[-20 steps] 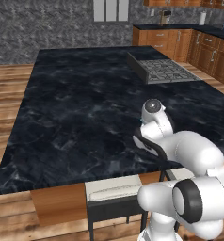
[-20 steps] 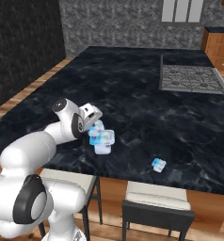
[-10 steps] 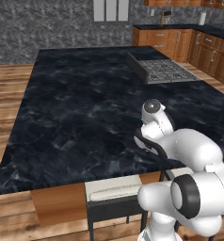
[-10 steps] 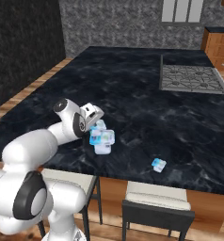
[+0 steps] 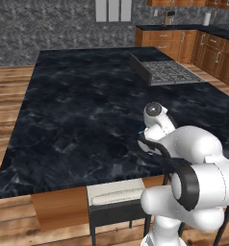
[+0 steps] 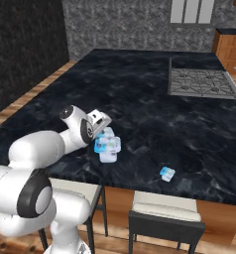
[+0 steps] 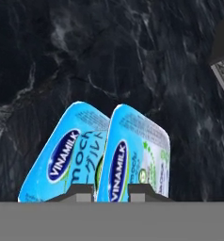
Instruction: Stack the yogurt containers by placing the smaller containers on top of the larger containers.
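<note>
On the black marble counter (image 6: 140, 94), near its front edge, stands the larger container (image 6: 109, 146), a wide white tub with a light-blue lid. A smaller container (image 6: 107, 132) hangs in the air at its far side, and my gripper (image 6: 105, 127) is shut on it. In the hand view this cup's blue lid (image 7: 137, 155) tilts up between my fingertips, with the gripper (image 7: 110, 190) closed at its near edge. The tub's lid (image 7: 57, 155) lies just left, partly behind it. Another smaller container (image 6: 166, 173) lies alone to the right by the counter's edge.
A gas cooktop (image 6: 202, 82) (image 5: 167, 72) is set into the counter's far right. Two stools (image 6: 164, 211) (image 5: 115, 194) stand under the front edge. Wooden cabinets (image 5: 193, 43) line the back right wall. Wooden floor lies to the left.
The jaws have carried the small cup to the right, toward the tub. The arm has moved with it, and the tub has stayed put.
</note>
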You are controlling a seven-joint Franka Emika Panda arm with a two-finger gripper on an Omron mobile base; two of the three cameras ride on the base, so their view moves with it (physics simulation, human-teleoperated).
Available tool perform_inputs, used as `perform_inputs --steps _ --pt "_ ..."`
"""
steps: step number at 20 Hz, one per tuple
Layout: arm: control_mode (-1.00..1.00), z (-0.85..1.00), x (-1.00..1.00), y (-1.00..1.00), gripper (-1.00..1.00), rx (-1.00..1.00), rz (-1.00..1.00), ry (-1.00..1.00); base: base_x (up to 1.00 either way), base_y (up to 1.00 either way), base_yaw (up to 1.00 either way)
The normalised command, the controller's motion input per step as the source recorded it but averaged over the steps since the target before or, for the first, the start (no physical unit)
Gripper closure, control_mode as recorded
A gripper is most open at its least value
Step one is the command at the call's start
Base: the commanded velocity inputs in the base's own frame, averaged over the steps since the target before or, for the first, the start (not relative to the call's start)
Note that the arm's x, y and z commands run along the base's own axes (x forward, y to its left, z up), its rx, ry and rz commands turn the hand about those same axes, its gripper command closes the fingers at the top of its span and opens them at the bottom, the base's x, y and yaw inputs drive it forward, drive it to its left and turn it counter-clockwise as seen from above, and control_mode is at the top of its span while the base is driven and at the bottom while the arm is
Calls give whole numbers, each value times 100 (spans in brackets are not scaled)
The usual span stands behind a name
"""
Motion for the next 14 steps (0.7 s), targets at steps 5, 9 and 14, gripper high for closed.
perform_inputs --steps 5,9,14 --pt "-100 -13 3 -14 100 -1 0 1 0 0 0" --pt "-100 -16 6 -11 100 -1 0 1 0 0 0" --pt "-100 -13 21 -1 100 -2 0 0 0 0 0"
